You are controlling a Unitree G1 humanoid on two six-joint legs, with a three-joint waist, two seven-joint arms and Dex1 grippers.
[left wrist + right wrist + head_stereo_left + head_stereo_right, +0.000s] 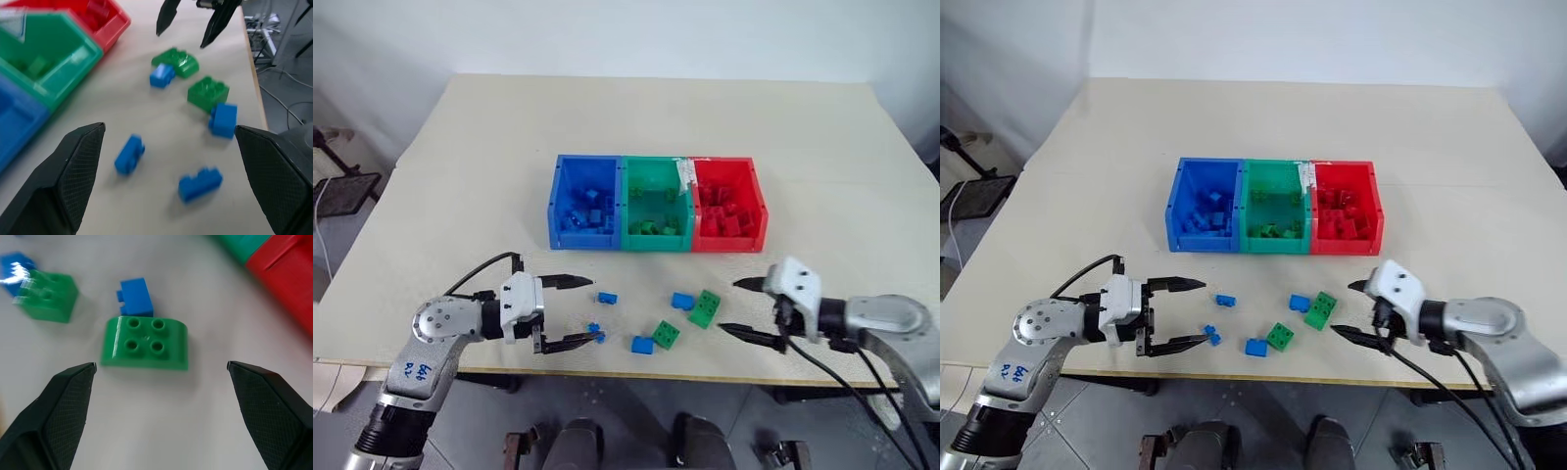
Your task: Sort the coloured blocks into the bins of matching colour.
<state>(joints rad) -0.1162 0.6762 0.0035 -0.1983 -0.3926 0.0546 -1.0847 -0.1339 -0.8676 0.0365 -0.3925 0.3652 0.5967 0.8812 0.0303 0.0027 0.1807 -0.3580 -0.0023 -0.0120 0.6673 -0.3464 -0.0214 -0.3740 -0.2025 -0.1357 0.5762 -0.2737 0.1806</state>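
Observation:
Three joined bins stand mid-table: blue point(585, 238), green point(656, 242) and red point(729, 243), each holding several blocks of its own colour. Loose blocks lie in front of them. A blue one point(607, 298) and another blue one point(595, 331) lie by my left gripper point(597, 309), which is open and level, the second block close to its lower fingertip. A blue block point(682, 301) touches a green one point(705, 308). A second green block point(667, 333) sits beside a blue one point(642, 345). My right gripper point(728, 306) is open and empty, facing the rounded green block point(145, 342).
The table's front edge point(636, 374) runs just below the loose blocks and both grippers. Black cables trail from each wrist. A dark stand point(337, 191) is on the floor at the left. Bare tabletop point(822, 157) surrounds the bins.

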